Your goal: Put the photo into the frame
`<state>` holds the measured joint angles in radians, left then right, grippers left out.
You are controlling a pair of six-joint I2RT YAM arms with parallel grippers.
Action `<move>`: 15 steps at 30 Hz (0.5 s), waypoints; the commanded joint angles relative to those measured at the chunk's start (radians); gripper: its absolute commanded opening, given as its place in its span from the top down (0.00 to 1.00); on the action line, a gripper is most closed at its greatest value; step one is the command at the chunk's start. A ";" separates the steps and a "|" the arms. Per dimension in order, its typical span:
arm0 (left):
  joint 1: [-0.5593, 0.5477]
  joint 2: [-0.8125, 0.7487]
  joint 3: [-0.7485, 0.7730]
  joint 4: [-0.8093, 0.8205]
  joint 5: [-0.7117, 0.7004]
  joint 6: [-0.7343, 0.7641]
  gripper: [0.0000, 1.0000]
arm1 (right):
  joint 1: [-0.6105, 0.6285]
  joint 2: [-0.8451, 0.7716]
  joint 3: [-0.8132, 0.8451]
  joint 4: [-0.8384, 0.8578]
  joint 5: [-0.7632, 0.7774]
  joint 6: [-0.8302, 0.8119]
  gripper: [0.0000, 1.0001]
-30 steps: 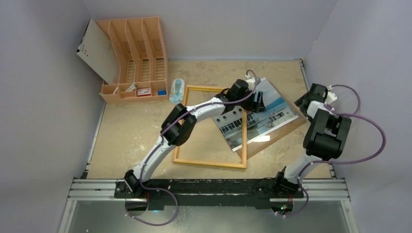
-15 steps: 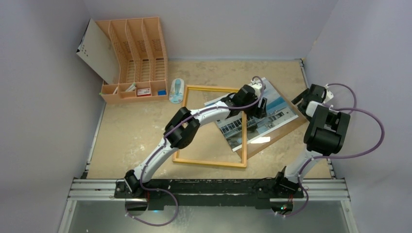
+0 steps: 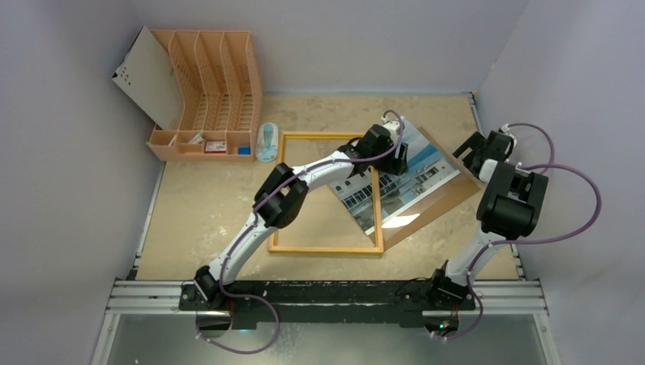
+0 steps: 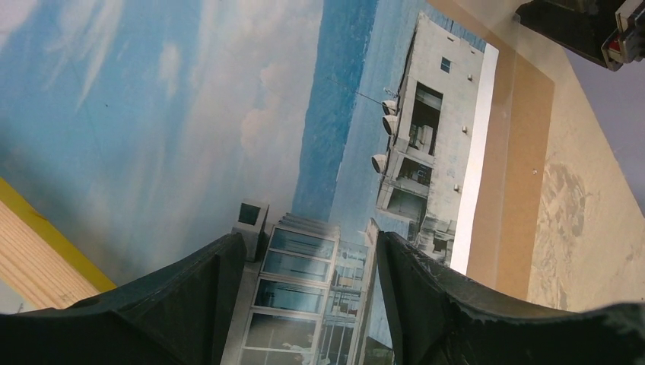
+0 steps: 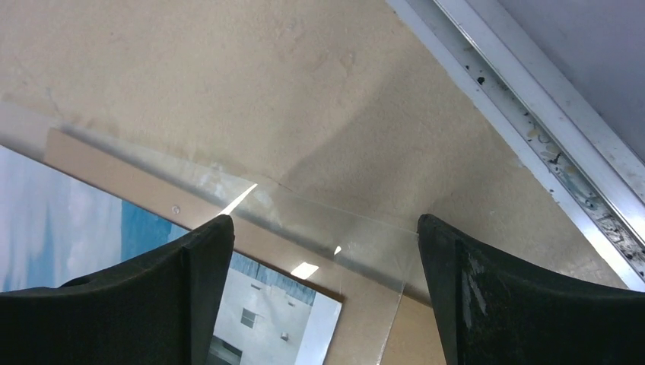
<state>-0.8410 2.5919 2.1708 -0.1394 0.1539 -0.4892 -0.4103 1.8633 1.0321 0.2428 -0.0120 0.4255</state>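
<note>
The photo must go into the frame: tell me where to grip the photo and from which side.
Probably the photo's corner inside the frame, from the left: its right end lies flat under a clear pane on the backing board, so that corner looks freest.

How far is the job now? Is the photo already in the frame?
Done: nothing yet; the photo lies askew across the right rail of the frame, mostly on the backing board. In hand: the left gripper is open over the photo, the right gripper open near the board's corner; neither holds anything. Left: square the photo inside the frame.
</note>
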 commanded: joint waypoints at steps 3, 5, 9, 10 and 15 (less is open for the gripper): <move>0.046 0.057 -0.036 -0.160 -0.018 0.004 0.32 | 0.009 0.006 -0.038 -0.003 -0.108 0.024 0.10; 0.047 0.059 -0.036 -0.157 -0.014 0.008 0.32 | 0.009 -0.003 -0.045 -0.019 -0.032 0.055 0.09; 0.043 0.060 -0.035 -0.146 0.004 0.018 0.32 | 0.009 -0.003 -0.045 -0.077 0.067 0.105 0.10; 0.042 0.060 -0.035 -0.146 0.006 0.022 0.32 | 0.008 -0.005 -0.054 -0.082 0.073 0.121 0.11; 0.033 0.066 -0.028 -0.152 -0.004 0.030 0.32 | 0.008 -0.069 -0.148 -0.029 -0.049 0.152 0.11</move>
<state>-0.8268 2.5919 2.1708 -0.1379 0.1822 -0.4854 -0.4061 1.8416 0.9783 0.3023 0.0132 0.5098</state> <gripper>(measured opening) 0.678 0.897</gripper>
